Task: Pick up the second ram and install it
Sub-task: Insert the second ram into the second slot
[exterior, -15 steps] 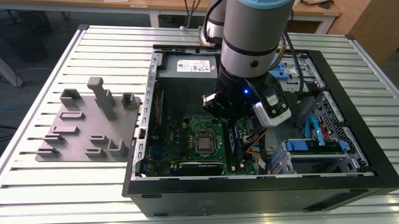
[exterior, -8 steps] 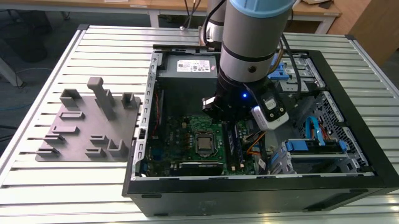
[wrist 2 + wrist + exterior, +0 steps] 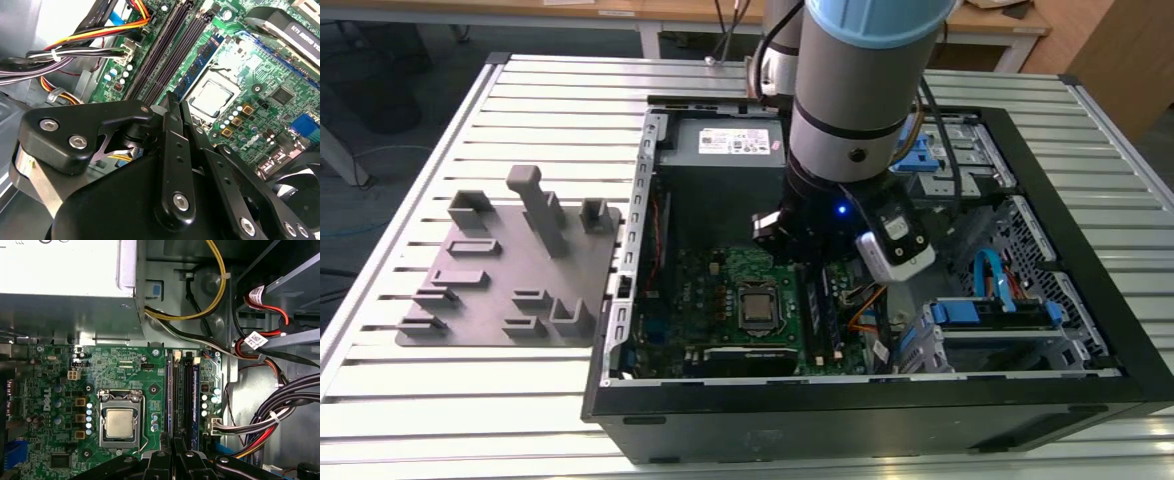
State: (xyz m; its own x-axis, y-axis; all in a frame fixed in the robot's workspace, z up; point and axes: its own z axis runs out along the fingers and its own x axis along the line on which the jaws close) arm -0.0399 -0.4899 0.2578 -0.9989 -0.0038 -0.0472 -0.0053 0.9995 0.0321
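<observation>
My gripper (image 3: 817, 268) hangs inside the open computer case (image 3: 1067, 190), low over the motherboard's memory slots (image 3: 182, 395) beside the processor socket (image 3: 120, 422). In the second wrist view the second ram (image 3: 202, 57), a thin blue-green stick with black chips, stands on edge along the slot nearest the socket. Its near end runs in between the fingertips of my gripper (image 3: 179, 100). The two black fingers (image 3: 172, 130) lie almost together on it. In the first wrist view the gripper (image 3: 175, 444) points at the socket-side slots.
A grey fixture plate (image 3: 507, 270) with upright posts lies on the slatted table at the exterior view's left. Bundled cables (image 3: 260, 425) and drive bays (image 3: 994, 310) crowd the case beside the slots. The power supply (image 3: 720, 145) sits at the case's far end.
</observation>
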